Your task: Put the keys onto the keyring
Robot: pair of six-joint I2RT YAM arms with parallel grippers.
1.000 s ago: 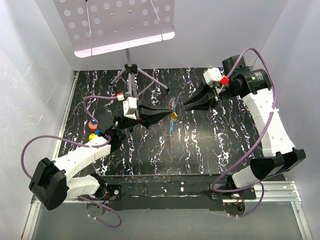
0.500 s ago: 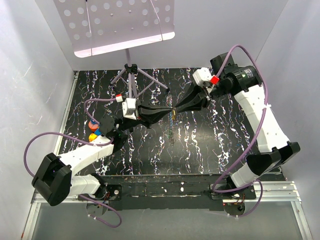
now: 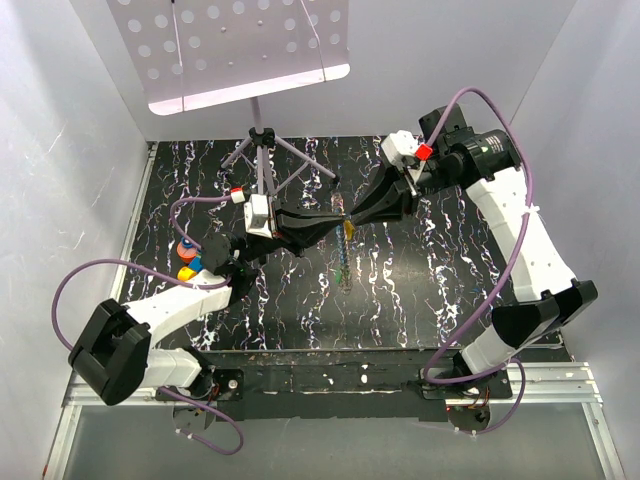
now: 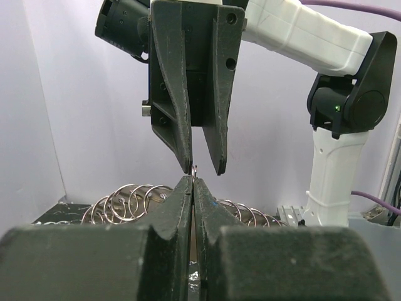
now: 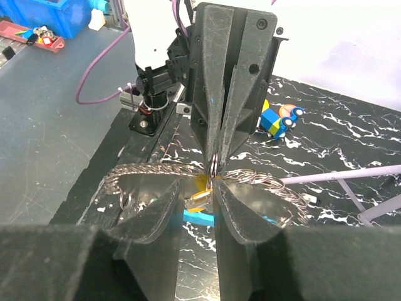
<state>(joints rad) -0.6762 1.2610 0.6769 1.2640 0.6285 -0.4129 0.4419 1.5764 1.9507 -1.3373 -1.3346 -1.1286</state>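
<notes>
Above the middle of the worktop [image 3: 430,290], the left claw [image 3: 336,217] pinches the thin keyring [image 4: 195,168]. The right claw [image 3: 356,220] stands narrowly parted around it. The yellow-orange key [image 5: 199,187] and blue key [image 5: 198,217] sit just beneath.

My left claw [image 3: 333,218] comes in from the left and my right claw [image 3: 357,216] from the right. They meet tip to tip above the middle of the table [image 3: 430,290], with the keyring [image 4: 195,168] between them. The keys [image 3: 345,233] sit just under that meeting point, the stand [image 3: 262,133] is behind my left claw, and the toys [image 3: 186,258] lie well to its left, beside that arm.
</notes>
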